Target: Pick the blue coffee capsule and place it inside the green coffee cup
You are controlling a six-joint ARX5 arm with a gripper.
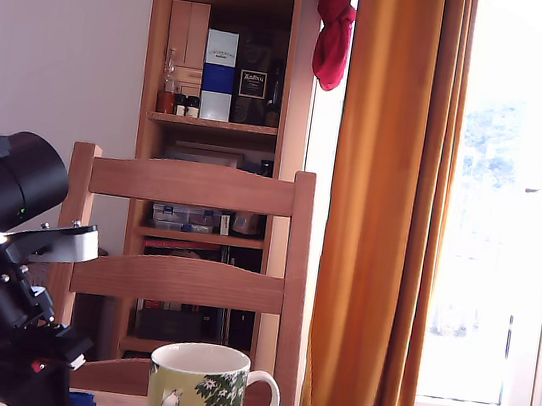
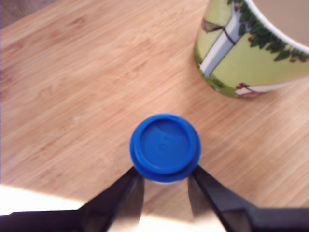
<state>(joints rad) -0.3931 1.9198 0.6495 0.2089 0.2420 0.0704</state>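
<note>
In the wrist view the blue coffee capsule [image 2: 165, 147], a small bright blue round cap with a flat rim, sits on the wooden table [image 2: 72, 96]. My gripper [image 2: 165, 176] has its two black fingers pressed against opposite sides of the capsule. The green coffee cup [image 2: 251, 53], yellow-green with dark leaves and a white inside, stands upright a short way beyond the capsule. In the exterior view the black arm [image 1: 0, 266] fills the lower left, a sliver of blue [image 1: 81, 404] shows at its tip, and the cup [image 1: 199, 390] stands to its right.
Behind the table stand a wooden chair [image 1: 179, 281], a bookshelf [image 1: 214, 104] with a blue-and-white box [image 1: 218, 74], and an orange curtain [image 1: 386, 209]. The table's edge [image 2: 19, 17] runs near one corner of the wrist view.
</note>
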